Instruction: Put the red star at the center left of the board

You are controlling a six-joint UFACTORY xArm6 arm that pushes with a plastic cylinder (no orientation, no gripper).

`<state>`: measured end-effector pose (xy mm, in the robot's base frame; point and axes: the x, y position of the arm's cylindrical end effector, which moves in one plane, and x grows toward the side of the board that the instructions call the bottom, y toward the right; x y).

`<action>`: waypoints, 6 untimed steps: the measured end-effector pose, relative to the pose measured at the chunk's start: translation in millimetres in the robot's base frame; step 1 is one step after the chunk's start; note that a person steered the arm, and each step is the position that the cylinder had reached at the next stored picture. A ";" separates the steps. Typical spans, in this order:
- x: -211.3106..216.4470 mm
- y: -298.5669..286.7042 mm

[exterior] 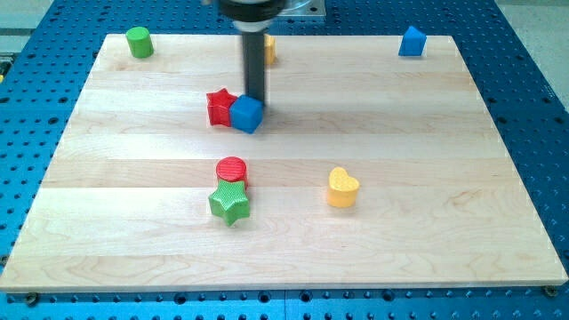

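The red star [218,106] lies on the wooden board [133,178], above the board's middle and a little left of centre. A blue cube [246,114] touches its right side. My tip [257,99] is at the blue cube's upper right edge, just right of the red star, with the cube between the tip and the star's lower part. The dark rod rises straight up from there to the view's top.
A red cylinder [232,170] sits below the star, with a green star [229,203] touching it from below. A yellow heart [342,188] lies right of centre. A green cylinder [138,42] is top left, a blue block [412,41] top right, a yellow block [269,49] behind the rod.
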<state>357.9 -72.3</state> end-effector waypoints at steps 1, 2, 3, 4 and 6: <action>26.9 -64.1; 70.9 -63.3; 119.2 -39.1; 113.4 -87.1; 77.1 -19.0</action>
